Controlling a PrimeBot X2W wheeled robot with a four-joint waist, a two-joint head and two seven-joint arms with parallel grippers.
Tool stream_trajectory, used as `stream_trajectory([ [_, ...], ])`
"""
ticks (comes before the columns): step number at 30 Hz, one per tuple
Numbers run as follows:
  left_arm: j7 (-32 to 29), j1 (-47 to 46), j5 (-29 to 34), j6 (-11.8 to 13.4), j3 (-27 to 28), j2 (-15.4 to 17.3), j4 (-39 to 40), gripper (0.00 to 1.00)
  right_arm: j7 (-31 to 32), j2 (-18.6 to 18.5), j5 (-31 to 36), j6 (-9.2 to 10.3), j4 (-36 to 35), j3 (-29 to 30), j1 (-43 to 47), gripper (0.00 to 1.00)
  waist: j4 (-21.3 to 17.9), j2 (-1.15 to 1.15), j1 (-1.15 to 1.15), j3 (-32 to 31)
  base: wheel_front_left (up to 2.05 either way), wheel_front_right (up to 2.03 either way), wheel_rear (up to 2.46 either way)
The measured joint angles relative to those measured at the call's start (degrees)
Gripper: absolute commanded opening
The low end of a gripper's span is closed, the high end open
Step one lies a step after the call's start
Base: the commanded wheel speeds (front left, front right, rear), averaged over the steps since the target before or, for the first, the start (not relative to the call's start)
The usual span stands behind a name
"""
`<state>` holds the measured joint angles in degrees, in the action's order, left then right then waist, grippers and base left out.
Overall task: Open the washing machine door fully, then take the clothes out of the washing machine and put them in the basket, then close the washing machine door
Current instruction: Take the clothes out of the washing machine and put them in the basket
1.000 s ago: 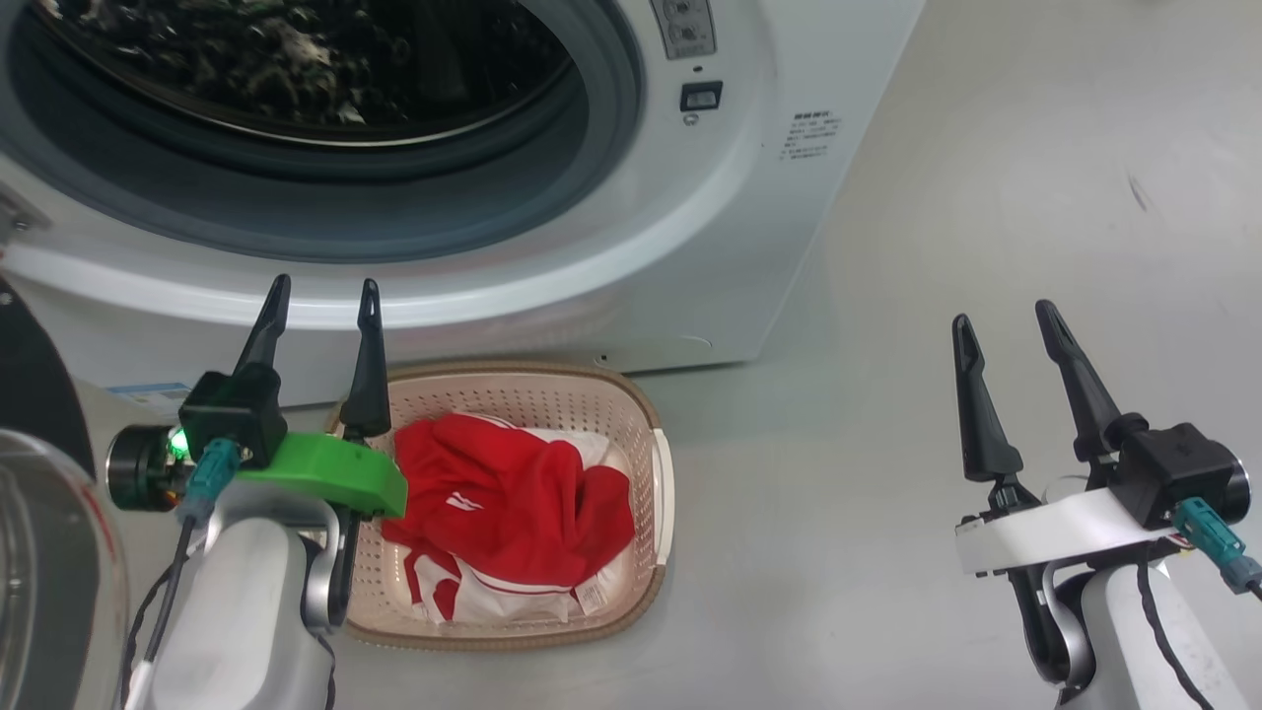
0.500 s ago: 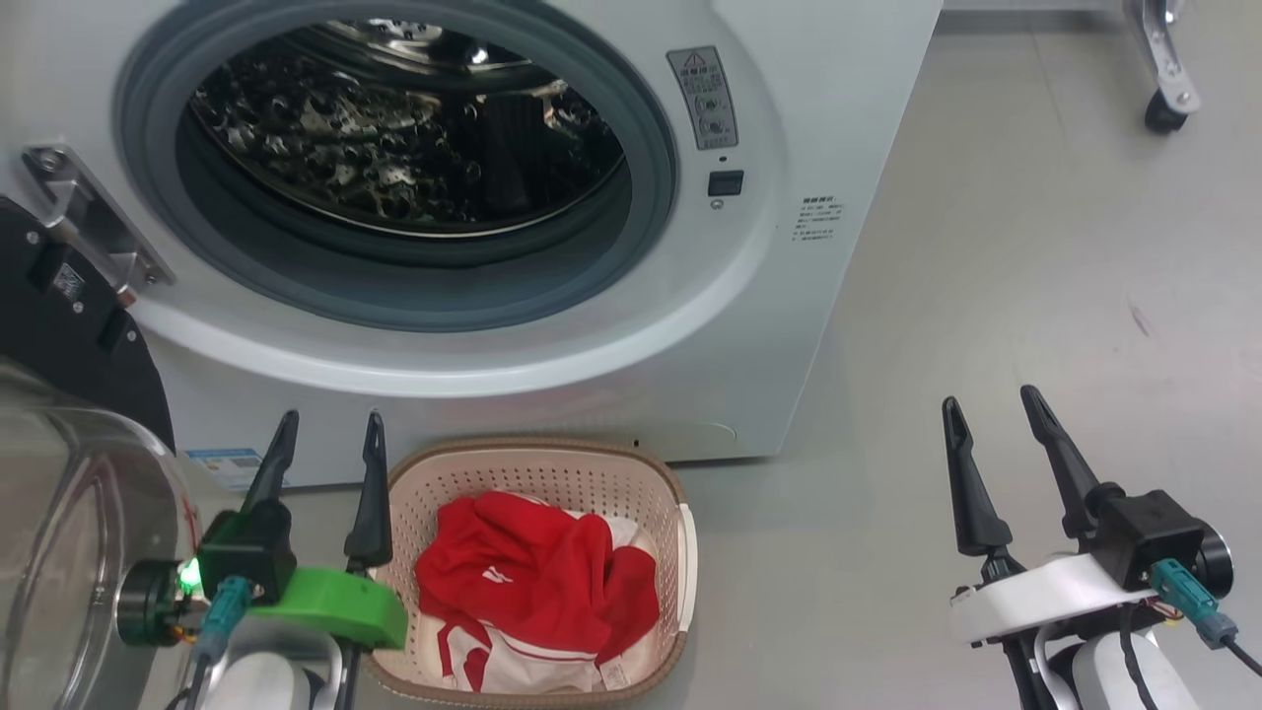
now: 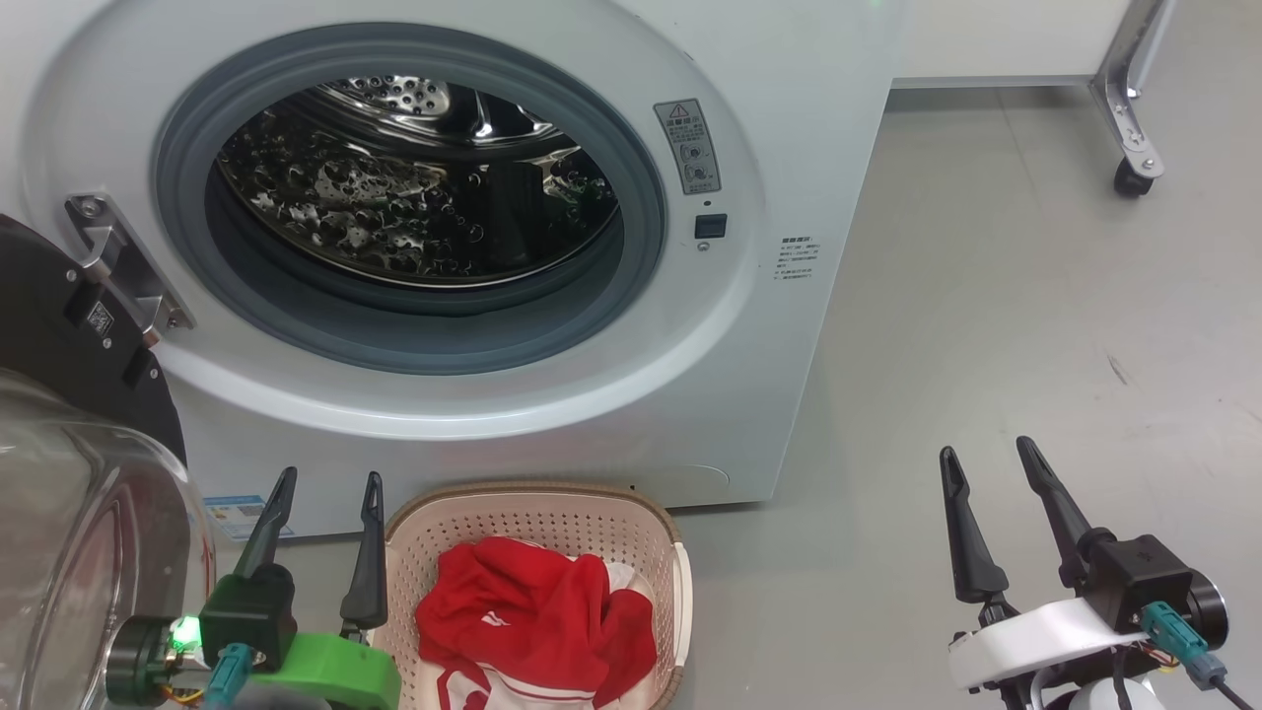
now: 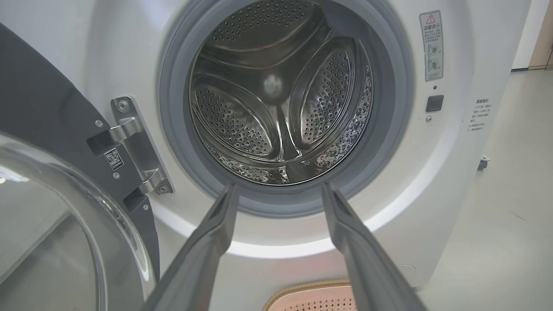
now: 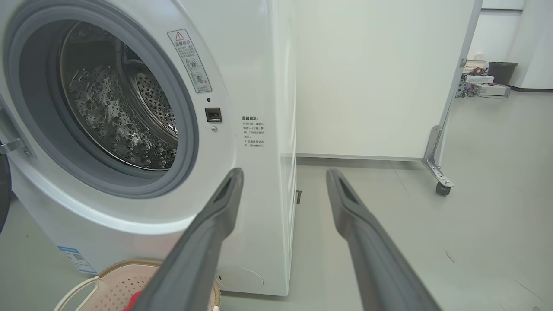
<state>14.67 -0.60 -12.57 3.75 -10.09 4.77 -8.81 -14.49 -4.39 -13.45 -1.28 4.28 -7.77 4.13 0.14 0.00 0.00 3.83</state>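
Clothes (image 3: 532, 621), bright red fabric w/ white trim, lie in cream perforated plastic basket (image 3: 532, 505), just right of fingers of left gripper (image 3: 330, 476). Both grippers splayed, empty; right gripper (image 3: 986, 449) well apart. Black-rimmed round door (image 3: 59, 325) of white washing machine (image 3: 789, 148) stands open.

Quick headcount at the washer

One washing machine (image 3: 789, 118) with one door (image 3: 59, 325), one basket (image 3: 532, 498), one heap of red clothes (image 3: 532, 621) (can't tell how many pieces tbh), left gripper (image 3: 327, 480) plus right gripper (image 3: 984, 449) makes two, one warning sticker (image 3: 687, 146), one blue label (image 3: 242, 515), one caster wheel (image 3: 1127, 179).
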Motion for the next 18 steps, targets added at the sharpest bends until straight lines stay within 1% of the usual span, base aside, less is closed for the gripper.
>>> stream_trajectory([
  [4,-0.5,0.8,0.2,0.1,-0.3,0.5,1.4,1.0,0.0,0.0,0.0,0.03,-0.3,0.0,0.8,1.0,-0.4,0.0,0.0,-0.3,0.0,0.0,0.0],
  [6,-0.6,1.0,0.6,0.1,-0.4,0.5,2.1,1.0,0.0,0.0,0.0,0.42,-0.5,0.1,0.8,1.0,-0.5,0.0,0.0,-0.3,0.0,0.0,0.0],
  [18,-2.1,3.0,0.6,0.5,-0.8,0.7,5.1,1.0,0.1,0.0,0.0,0.46,-1.5,0.1,1.1,1.0,-0.8,0.0,0.0,-0.4,0.0,0.0,0.0],
])
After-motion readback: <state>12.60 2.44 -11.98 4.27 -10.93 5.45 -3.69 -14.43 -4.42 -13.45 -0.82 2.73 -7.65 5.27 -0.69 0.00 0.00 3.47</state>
